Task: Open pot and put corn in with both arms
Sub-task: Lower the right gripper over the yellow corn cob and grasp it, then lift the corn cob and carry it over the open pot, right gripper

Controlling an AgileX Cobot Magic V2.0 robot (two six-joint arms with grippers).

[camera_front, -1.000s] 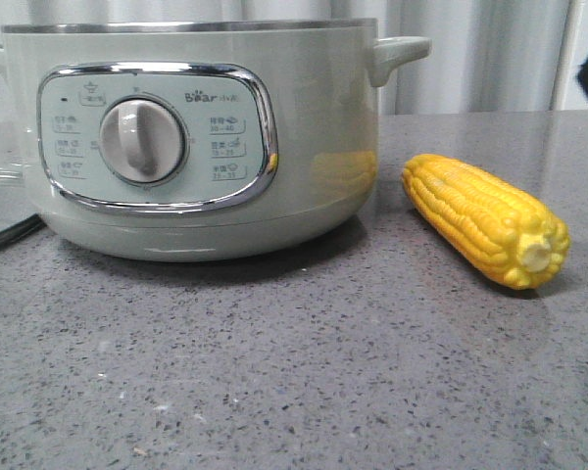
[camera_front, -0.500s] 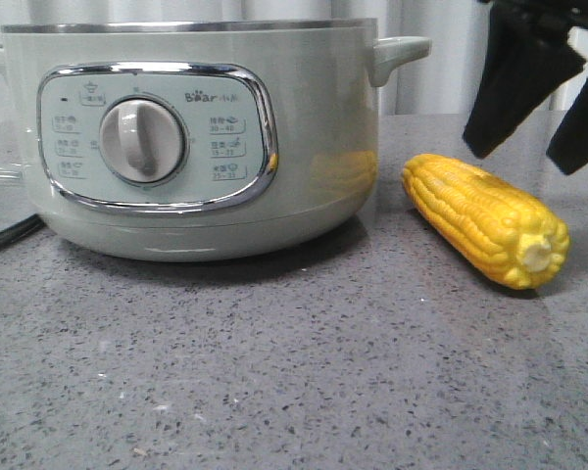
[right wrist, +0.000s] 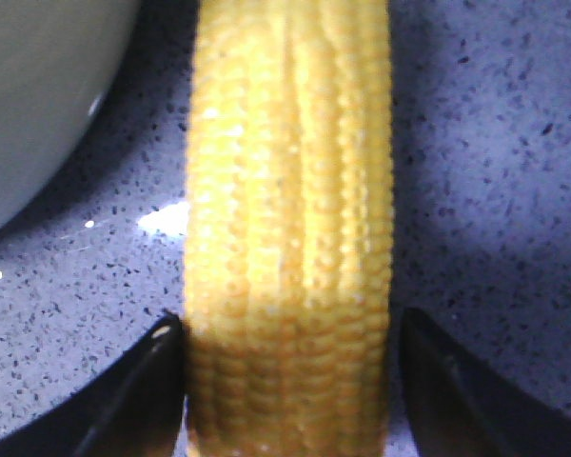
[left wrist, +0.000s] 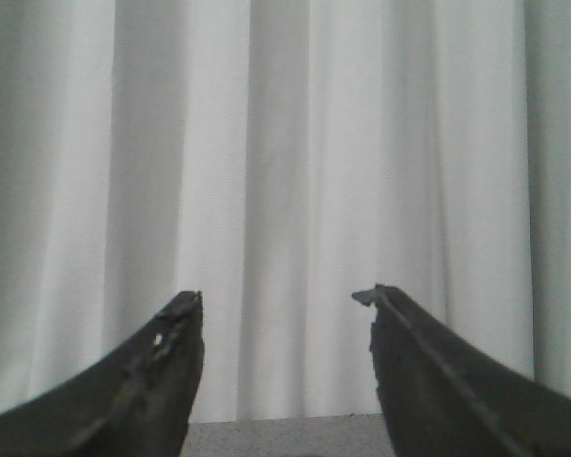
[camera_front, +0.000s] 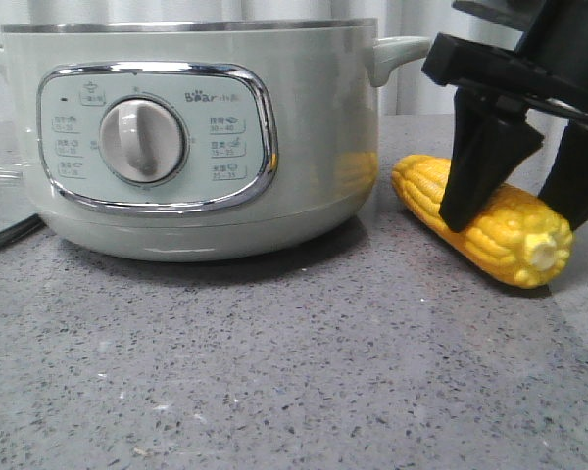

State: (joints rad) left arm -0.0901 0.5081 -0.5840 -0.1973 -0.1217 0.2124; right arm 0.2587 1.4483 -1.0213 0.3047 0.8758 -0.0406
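A: While the right hand straddles the corn, fingers wide apart, what matters?

B: Centre the cob between them, close evenly, then lift towards the pot beside it on the worktop.

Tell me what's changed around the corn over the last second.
The right hand came down from above and now straddles the corn, fingers either side, not clearly clamped. The corn shifted slightly toward the pot. The pot stayed put; the left hand is open, facing the curtain.
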